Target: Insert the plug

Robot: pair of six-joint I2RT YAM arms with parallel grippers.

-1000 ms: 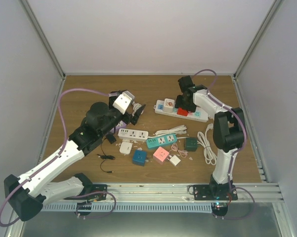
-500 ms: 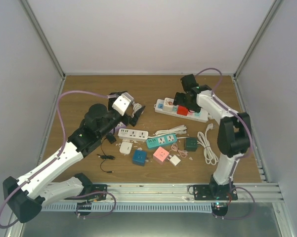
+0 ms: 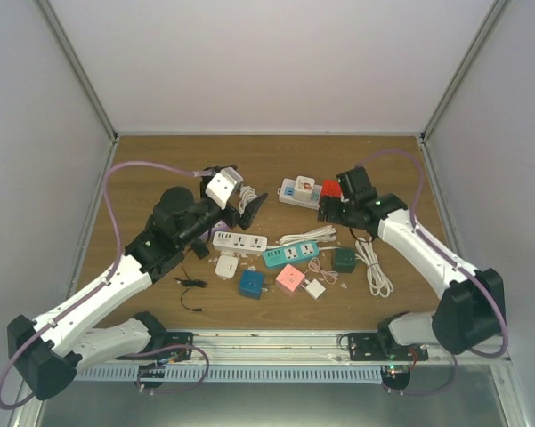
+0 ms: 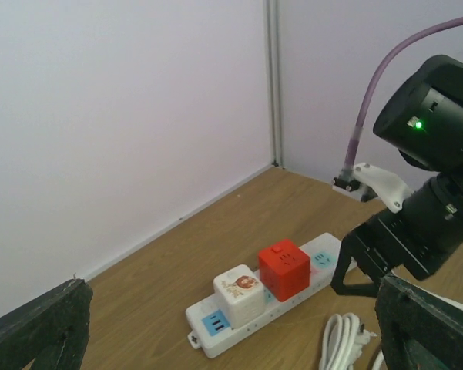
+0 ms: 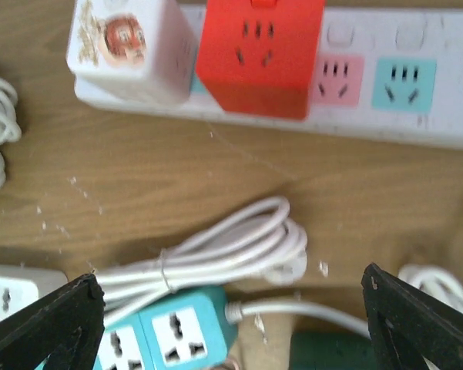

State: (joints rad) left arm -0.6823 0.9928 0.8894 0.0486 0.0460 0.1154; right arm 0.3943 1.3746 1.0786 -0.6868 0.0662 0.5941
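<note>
The plug is a red cube adapter (image 3: 329, 189) (image 4: 283, 268) (image 5: 258, 54), seated upright in the white power strip (image 3: 360, 211) (image 4: 216, 339) (image 5: 439, 108) at the back of the table. A white cube adapter with a picture (image 3: 304, 187) (image 4: 239, 297) (image 5: 127, 46) sits in the strip beside it. My right gripper (image 3: 340, 216) (image 5: 231, 308) hangs open just in front of the strip, with nothing between its fingers. My left gripper (image 3: 240, 189) (image 4: 231, 308) is open and empty, left of the strip and facing it.
In front of the strip lie a coiled white cable (image 5: 223, 247), a teal strip (image 3: 290, 254) (image 5: 169, 331) and a second white strip (image 3: 239, 241). Also there are a dark green cube (image 3: 344, 259), pink (image 3: 290, 278) and blue (image 3: 251, 283) cubes, and another white cable (image 3: 374, 267). Walls enclose three sides.
My right gripper has opened, left the red cube in the strip and drawn back toward the near side. The left gripper has shifted slightly to the right.
</note>
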